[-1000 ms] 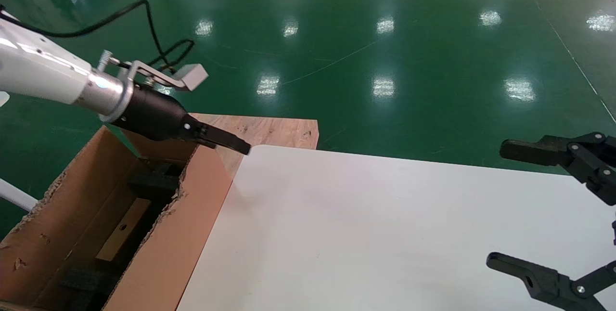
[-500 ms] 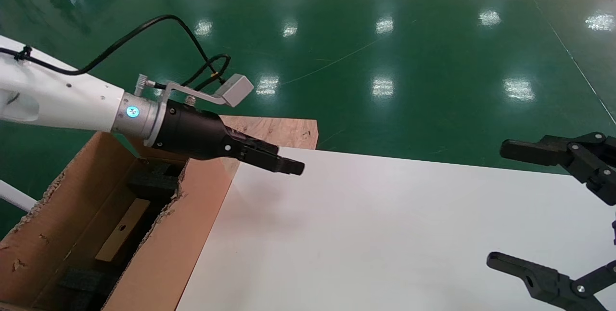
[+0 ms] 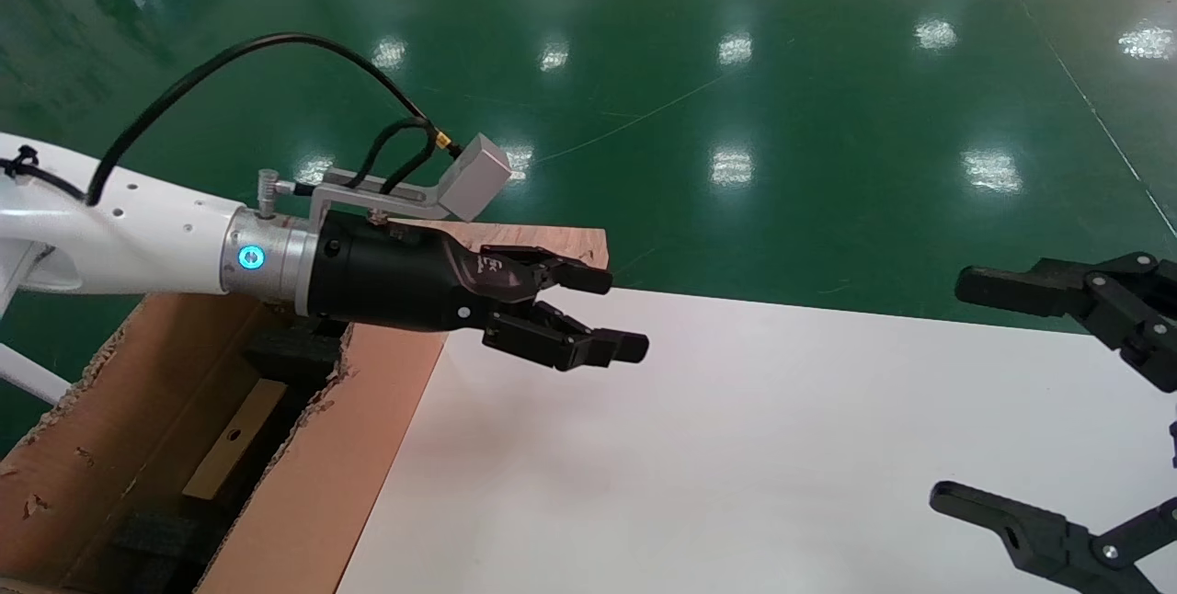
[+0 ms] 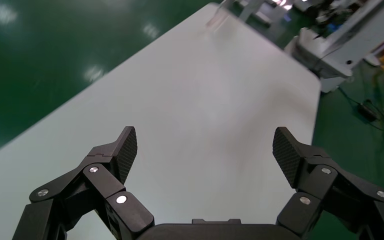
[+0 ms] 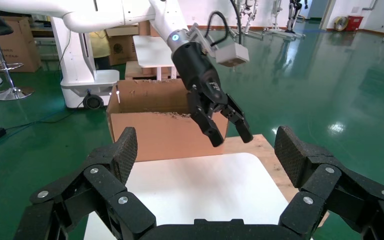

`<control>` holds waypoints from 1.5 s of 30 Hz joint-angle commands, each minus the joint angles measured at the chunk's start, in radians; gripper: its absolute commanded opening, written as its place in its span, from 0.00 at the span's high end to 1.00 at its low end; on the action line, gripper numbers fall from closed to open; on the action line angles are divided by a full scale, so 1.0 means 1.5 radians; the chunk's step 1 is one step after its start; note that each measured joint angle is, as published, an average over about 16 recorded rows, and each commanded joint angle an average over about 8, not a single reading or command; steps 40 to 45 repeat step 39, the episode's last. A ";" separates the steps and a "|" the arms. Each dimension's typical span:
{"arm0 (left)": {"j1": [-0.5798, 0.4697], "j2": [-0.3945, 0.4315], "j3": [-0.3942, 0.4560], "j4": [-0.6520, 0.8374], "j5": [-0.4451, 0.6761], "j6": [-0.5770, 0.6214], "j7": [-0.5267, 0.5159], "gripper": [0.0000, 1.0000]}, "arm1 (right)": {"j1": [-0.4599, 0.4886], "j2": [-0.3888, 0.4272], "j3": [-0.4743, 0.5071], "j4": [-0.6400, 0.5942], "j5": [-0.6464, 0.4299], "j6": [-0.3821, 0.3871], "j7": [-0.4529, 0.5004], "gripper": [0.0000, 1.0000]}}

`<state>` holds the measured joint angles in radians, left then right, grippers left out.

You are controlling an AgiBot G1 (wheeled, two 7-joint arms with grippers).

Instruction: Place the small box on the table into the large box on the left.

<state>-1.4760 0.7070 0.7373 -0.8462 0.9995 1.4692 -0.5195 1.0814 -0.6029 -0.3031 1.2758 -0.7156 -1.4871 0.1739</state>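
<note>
Small box [image 3: 232,438] inside large box [image 3: 83,447]

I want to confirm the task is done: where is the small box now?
In the head view, the small box lies inside the large box at lower left, among black foam blocks, left of the table.

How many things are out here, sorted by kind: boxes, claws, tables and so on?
Cardboard boxes: 2, the large box and the small box lying inside it.
Grippers: 2, the left gripper and the right gripper, both open.
Tables: 1, the table.
Plywood boards: 1, the plywood board.
Total: 6.
</note>
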 commanded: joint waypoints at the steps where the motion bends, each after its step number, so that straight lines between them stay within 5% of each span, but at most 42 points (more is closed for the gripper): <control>1: 0.020 -0.005 -0.023 -0.022 -0.014 0.001 0.017 0.00 | 0.000 0.000 0.000 0.000 0.000 0.000 0.000 0.00; 27: 0.270 -0.064 -0.308 -0.295 -0.181 0.018 0.221 0.00 | 0.000 0.000 -0.001 0.000 0.001 0.000 0.000 0.00; 45: 0.281 -0.067 -0.321 -0.306 -0.190 0.019 0.227 0.00 | 0.000 0.000 -0.001 0.000 0.001 0.001 0.000 0.00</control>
